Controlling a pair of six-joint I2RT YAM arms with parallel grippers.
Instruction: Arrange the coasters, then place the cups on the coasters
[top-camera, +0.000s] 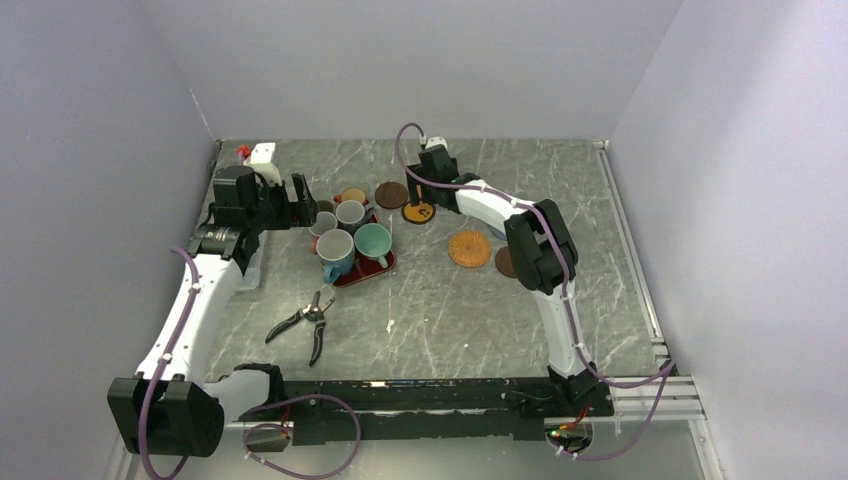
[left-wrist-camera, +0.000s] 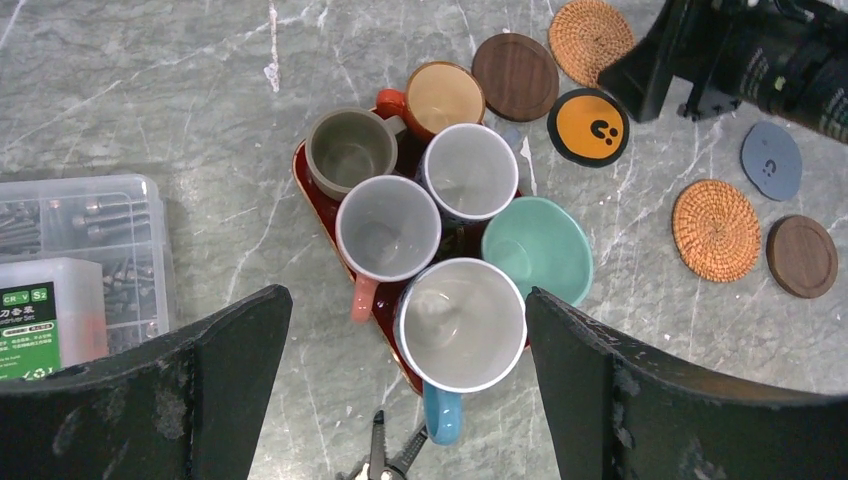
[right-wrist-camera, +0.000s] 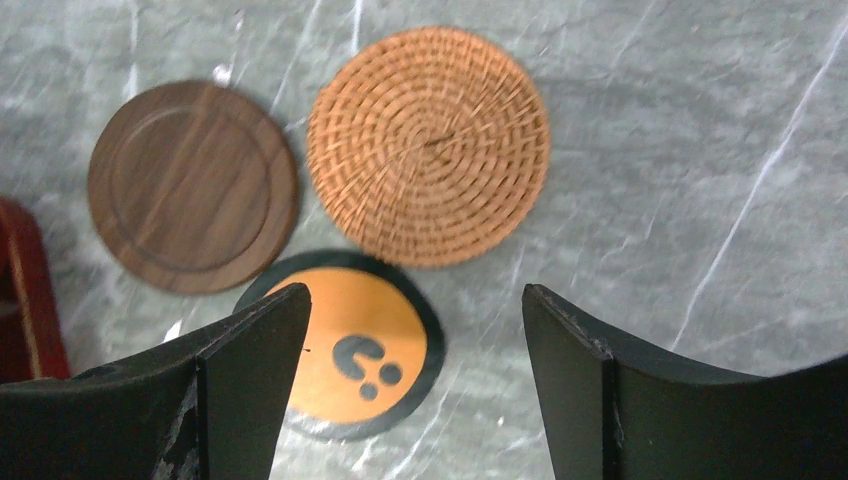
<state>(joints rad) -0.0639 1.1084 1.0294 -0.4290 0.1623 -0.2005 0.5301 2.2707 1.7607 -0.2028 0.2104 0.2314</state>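
Observation:
Six cups crowd a red tray: olive, orange-brown, grey-white, pink-handled white, teal and blue. My left gripper hangs open above the blue cup, holding nothing. Coasters lie flat to the tray's right: dark brown, woven orange, black with an orange face, blue, a second woven one and a second dark brown one. My right gripper is open and empty above the black-and-orange coaster.
Pliers lie on the table in front of the tray. A clear plastic box of screws stands left of the tray. Grey walls close in the table at the left, back and right.

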